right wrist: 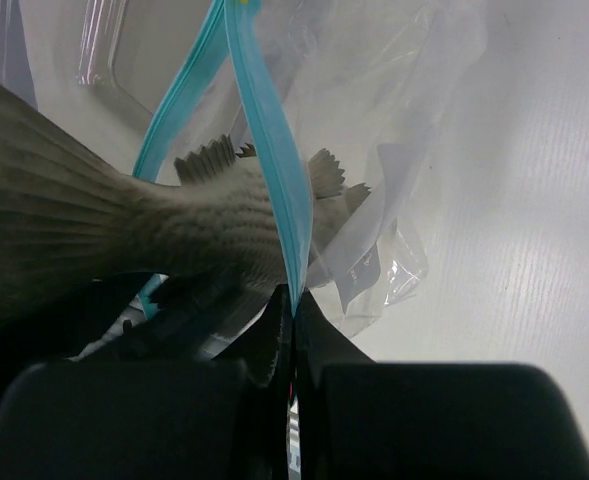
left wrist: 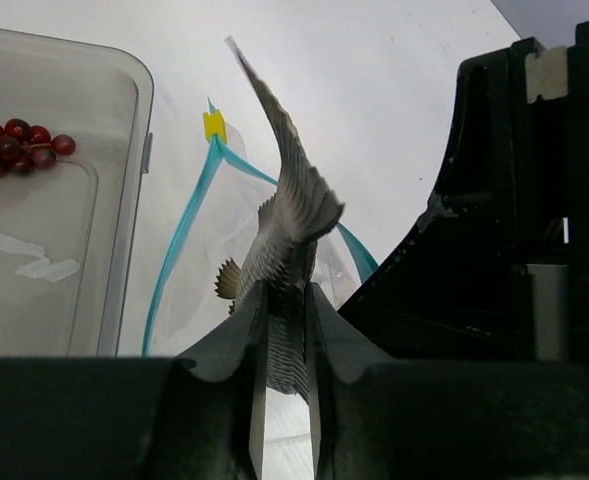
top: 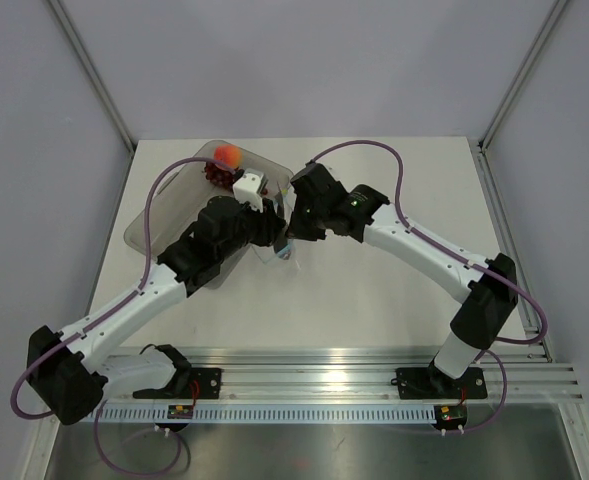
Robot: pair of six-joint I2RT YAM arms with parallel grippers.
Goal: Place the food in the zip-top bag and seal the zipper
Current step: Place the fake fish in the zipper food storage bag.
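I find the tray [top: 164,200] at far left and the bag [right wrist: 404,120] just beside it. A fish [left wrist: 294,210] stands tail-up in the bag's mouth, with my left gripper [left wrist: 284,380] narrow and clamping its flanks. Grapes [left wrist: 14,145] and peach [top: 226,155] sit in the tray, unbagged. My right gripper [right wrist: 292,330] is pinched on the zipper [right wrist: 264,150].

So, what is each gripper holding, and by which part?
Left gripper: grey scaled fish, by its body. Right gripper: clear plastic bag, by its blue-teal zipper strip.
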